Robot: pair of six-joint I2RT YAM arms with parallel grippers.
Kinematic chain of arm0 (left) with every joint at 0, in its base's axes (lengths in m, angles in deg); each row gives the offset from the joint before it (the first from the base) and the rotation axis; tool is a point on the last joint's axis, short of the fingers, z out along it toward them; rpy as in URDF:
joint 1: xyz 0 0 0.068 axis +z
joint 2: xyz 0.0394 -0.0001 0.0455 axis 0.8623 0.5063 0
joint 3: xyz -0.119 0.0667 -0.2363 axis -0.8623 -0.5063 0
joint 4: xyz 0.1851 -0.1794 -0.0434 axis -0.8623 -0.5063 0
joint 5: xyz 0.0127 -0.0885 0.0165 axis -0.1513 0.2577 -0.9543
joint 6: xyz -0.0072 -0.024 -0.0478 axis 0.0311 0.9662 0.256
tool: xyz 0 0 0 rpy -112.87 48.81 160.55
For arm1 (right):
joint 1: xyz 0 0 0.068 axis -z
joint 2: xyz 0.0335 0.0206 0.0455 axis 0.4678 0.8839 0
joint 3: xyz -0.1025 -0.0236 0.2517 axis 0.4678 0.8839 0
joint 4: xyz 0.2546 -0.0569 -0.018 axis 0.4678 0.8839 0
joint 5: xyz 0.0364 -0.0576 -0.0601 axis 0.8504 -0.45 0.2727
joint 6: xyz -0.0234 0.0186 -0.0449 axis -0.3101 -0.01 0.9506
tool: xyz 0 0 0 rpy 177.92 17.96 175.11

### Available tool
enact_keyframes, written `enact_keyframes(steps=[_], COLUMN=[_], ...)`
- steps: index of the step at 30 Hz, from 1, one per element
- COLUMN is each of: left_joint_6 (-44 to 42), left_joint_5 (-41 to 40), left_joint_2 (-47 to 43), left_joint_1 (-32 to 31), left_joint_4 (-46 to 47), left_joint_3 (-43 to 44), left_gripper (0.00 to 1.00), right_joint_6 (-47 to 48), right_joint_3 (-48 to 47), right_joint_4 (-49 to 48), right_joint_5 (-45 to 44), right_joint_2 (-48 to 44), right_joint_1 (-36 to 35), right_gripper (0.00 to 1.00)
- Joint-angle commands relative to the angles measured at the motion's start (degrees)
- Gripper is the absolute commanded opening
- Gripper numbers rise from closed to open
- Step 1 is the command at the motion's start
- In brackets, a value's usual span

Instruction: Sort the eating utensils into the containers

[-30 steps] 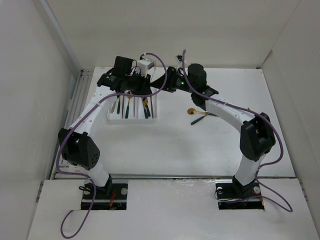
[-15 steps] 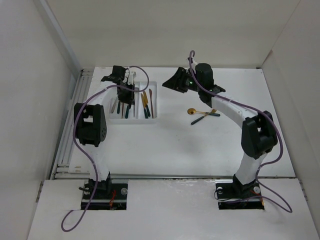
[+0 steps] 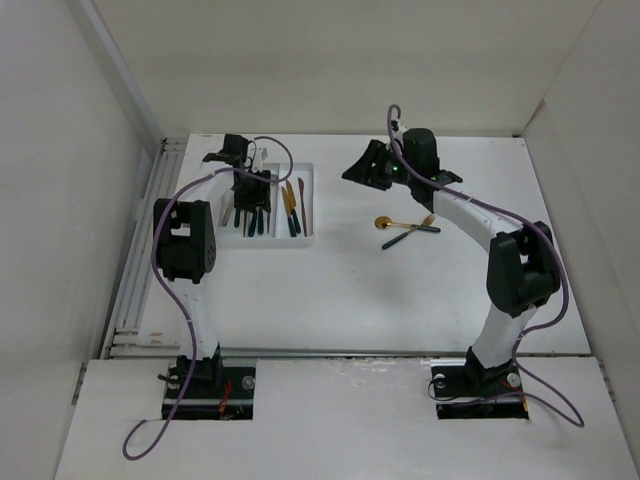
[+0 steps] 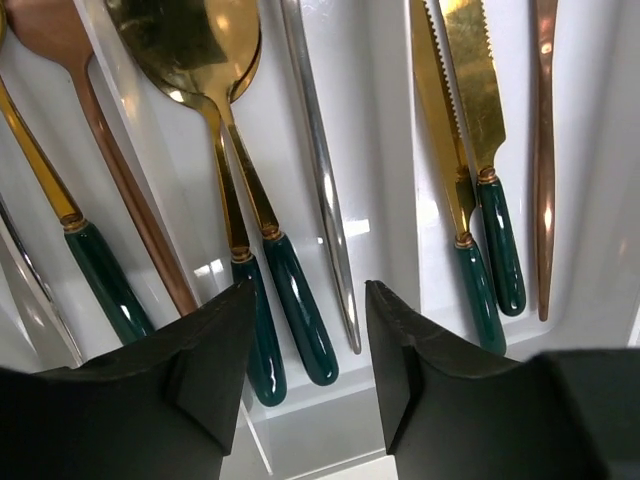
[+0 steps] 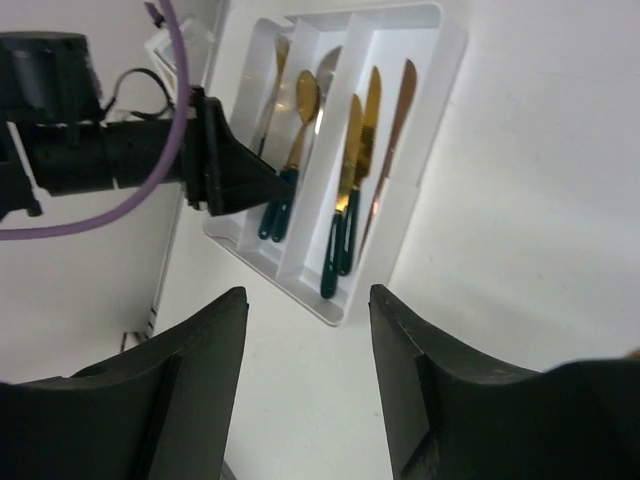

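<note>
A white tray point(image 3: 266, 240) on the counter point(image 3: 350, 290) has three compartments. The middle one holds two gold spoons point(image 4: 215, 50) and one silver handle point(image 4: 320, 180); the right one holds three knives point(image 4: 472, 100). The left fingers point(image 4: 215, 350) are apart, empty, above the middle compartment. The right fingers point(image 5: 200, 360) are apart, empty. Two loose utensils point(image 3: 405, 230) lie right of the tray.

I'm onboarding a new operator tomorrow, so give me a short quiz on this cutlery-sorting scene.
1. True or false: the left hand and right hand both hold nothing.
2. In the left wrist view, which tray compartment holds the serrated gold knives? A left, B middle, C right.
3. Fill in: in the top view, the loose gold spoon lies on the table to the tray's ___.
Key: 1 true; 2 C; 3 right.
</note>
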Motion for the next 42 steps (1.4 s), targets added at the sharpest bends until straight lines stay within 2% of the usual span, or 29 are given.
enact_keyframes(steps=[1, 2, 3, 4, 8, 10, 11, 13, 14, 16, 18, 21, 29, 32, 38, 42], left_joint_6=[-0.67, -0.67, -0.67, -0.67, -0.67, -1.2, -1.2, -1.2, -1.2, -1.82, -2.43, -2.95, -2.96, -2.96, -2.96, -2.96], left_joint_5=[-0.85, -1.55, -1.55, -2.25, -4.27, -4.98, -5.59, -6.3, -7.17, -7.79, -8.41, -11.22, -11.23, -10.61, -9.29, -9.29], left_joint_2=[-3.1, -3.8, -3.81, -4.59, -6.88, -7.67, -8.2, -10.31, -11.1, -13.3, -15.31, -17.08, -19.98, -20.51, -22.26, -22.8], left_joint_1=[-0.35, -0.35, -0.35, -0.35, -0.35, -0.35, -0.35, -0.35, -0.35, -0.35, -0.35, -0.35, -1.58, -1.58, -2.11, -2.63], left_joint_4=[-1.81, -1.81, -2.6, -3.39, -5.76, -7.16, -7.17, -7.17, -7.17, -7.17, -7.17, -7.17, -6.65, -6.65, -6.65, -6.12], left_joint_3=[2.97, 3.59, 4.2, 4.82, 9.38, 12.64, 13.52, 14.92, 14.93, 14.32, 13.71, 12.13, 11.06, 11.06, 9.31, 8.78], left_gripper=[0.46, 0.47, 0.47, 0.47, 0.57, 0.57, 0.58, 0.62, 0.62, 0.64, 0.72, 0.78, 0.8, 0.8, 0.81, 0.81], right_joint_6=[5.03, 6.17, 7.66, 12.12, 26.73, 26.15, 20.92, 14.57, 6.27, -1.69, -10.81, -19.18, -24.39, -26.94, -27.65, -27.65], right_joint_3=[-0.74, -1.96, -2.93, -4.16, -11.01, -14.36, -14.37, -6.6, -3.41, 4.92, 8.47, 10.24, 6.99, 6.99, 8.58, 7.34], right_joint_4=[5.94, 8.74, 12.08, 20.03, 40.38, 46.71, 48.31, 45.01, 40.46, 36.39, 32.44, 32.41, 34.43, 35.66, 32.68, 34.0], right_joint_5=[-1.97, -2.67, -3.55, -4.86, -18.64, -27.34, -29.73, -31.67, -32.81, -35.2, -36.24, -41.07, -43.02, -43.72, -41.27, -39.78], right_joint_2=[-4.56, -4.56, -4.56, -3.87, 3.24, 6.15, 6.16, 2.4, -2.75, -7.27, -11.05, -11.16, -3.78, -1.93, 0.26, 4.31], right_joint_1=[1.54, 2.85, 3.56, 4.27, 4.89, 4.89, 5.41, 5.42, 5.42, 5.42, 5.42, 5.42, 4.19, 3.66, 2.52, 1.99], right_gripper=[0.58, 0.6, 0.66, 0.68, 0.74, 0.71, 0.69, 0.69, 0.72, 0.72, 0.72, 0.72, 0.66, 0.57, 0.48, 0.49])
